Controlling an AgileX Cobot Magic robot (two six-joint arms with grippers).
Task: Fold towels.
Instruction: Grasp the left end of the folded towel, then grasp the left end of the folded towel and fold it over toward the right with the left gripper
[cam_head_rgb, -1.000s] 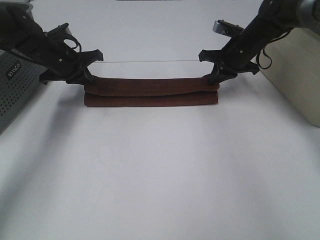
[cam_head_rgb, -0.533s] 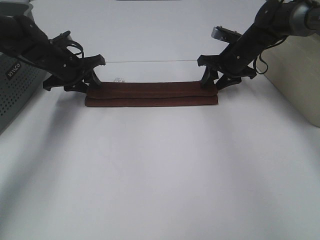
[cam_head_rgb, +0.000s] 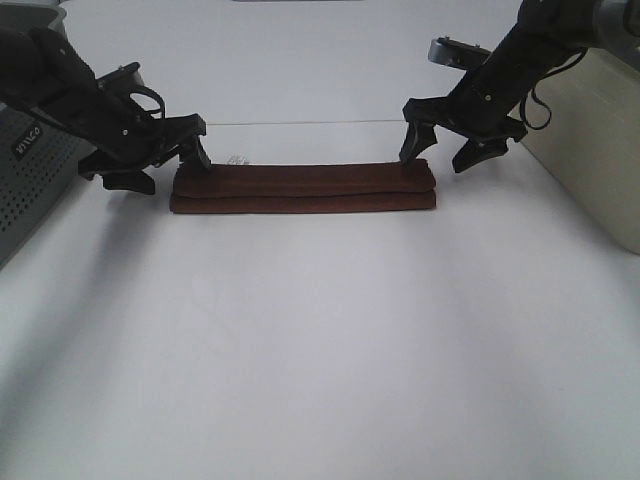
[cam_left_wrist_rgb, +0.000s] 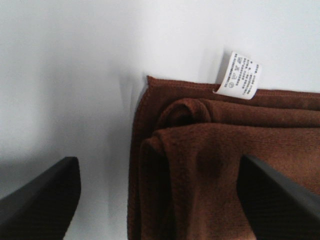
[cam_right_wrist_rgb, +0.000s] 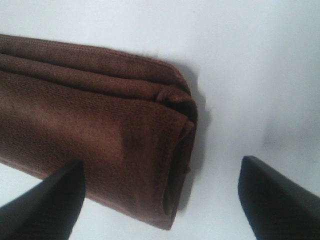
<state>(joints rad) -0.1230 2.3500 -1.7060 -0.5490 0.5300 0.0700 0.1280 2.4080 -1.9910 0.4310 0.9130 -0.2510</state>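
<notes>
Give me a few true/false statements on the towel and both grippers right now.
1. The towel lies folded into a long narrow strip on the table. True.
2. The left gripper is clamped on the towel. False: its jaws stand open, holding nothing.
3. The right gripper is open. True.
4. The white tag sits at the right gripper's end. False: it is at the left gripper's end.

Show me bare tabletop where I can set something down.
Widest: table on the near side of the towel, between grey box and cream box. Narrower strip behind the towel. Crowded: both towel ends, by the left gripper and right gripper.
</notes>
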